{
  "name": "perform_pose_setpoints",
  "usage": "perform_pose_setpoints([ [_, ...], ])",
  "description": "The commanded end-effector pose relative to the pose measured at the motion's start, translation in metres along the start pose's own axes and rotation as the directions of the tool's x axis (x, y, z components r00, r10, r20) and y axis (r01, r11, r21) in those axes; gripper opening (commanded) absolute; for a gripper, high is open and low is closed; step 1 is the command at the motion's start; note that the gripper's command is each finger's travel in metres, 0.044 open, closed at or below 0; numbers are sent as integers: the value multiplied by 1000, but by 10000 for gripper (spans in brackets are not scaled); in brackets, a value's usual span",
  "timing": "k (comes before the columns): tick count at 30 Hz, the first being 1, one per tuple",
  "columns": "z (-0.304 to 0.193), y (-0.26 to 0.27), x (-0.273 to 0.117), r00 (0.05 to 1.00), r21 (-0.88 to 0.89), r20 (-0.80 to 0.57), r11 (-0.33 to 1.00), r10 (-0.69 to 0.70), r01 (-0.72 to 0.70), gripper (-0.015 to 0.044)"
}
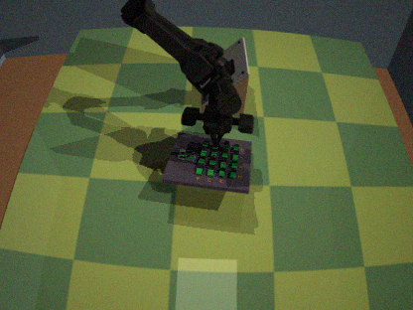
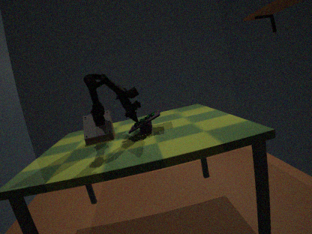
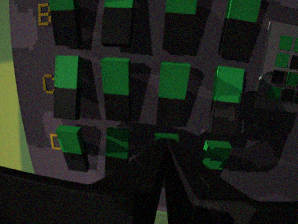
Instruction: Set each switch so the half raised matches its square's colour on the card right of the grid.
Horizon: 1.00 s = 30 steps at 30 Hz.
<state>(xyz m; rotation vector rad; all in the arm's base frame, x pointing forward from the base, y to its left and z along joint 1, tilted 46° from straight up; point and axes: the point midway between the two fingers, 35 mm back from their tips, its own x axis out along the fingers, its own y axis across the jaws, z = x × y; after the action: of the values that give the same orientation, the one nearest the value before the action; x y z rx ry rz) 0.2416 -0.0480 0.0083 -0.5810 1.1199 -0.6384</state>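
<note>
You see the dark arm (image 2: 109, 95) bent over the tilted panel (image 2: 145, 121) on the checkered bench (image 2: 210, 133), its fingers (image 2: 133, 117) closed at the panel's near edge.

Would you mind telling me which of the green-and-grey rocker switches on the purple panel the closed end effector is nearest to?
The third switch from the left in row D, wrist view: the shut black end effector tip sits right at it, partly covering it; the other switches are clear of it.
</note>
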Motion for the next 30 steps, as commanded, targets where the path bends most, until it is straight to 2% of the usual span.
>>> perform_pose_setpoints([
  [1, -2, 0, 1, 1000, -8, -5, 1000, 0, 0, 0],
  [3, 0, 1, -6, 1000, -1, 1, 1000, 3, -3, 0],
  [9, -4, 1, -63, 1000, -9, 19, 1000, 3, -3, 0],
  [16, -3, 1, -65, 1000, -9, 20, 1000, 3, -3, 0],
  [22, 45, 15, -72, 1000, -7, 21, 1000, 3, -3, 0],
  [30, 46, 15, -72, 1000, -7, 21, 1000, 3, -3, 0],
])
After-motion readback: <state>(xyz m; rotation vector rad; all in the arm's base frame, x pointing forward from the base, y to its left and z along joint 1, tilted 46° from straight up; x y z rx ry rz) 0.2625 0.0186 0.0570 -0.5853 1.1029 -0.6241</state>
